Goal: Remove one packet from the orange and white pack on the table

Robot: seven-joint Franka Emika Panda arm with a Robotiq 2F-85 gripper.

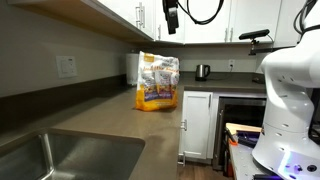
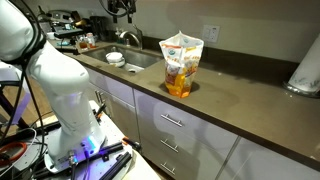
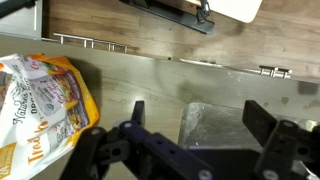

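Note:
The orange and white pack (image 1: 157, 82) stands upright on the grey-brown table (image 1: 100, 115), with small snack packets showing through the plastic. It also shows in an exterior view (image 2: 181, 66) near the table's front edge (image 2: 240, 110). My gripper (image 1: 171, 18) hangs high above the table, up by the wall cabinets, far from the pack; it also shows at the top of an exterior view (image 2: 122, 8). In the wrist view the gripper (image 3: 198, 110) is open and empty, with the pack (image 3: 45, 110) far below at the left.
A steel sink (image 1: 60, 155) is set into the table and shows below the jaws in the wrist view (image 3: 215, 125). A faucet (image 2: 130, 38) is by the sink and a white bowl (image 2: 116, 59) is in it. A small steel kettle (image 1: 203, 71) stands beyond the pack. A paper roll (image 2: 305, 70) stands at one end.

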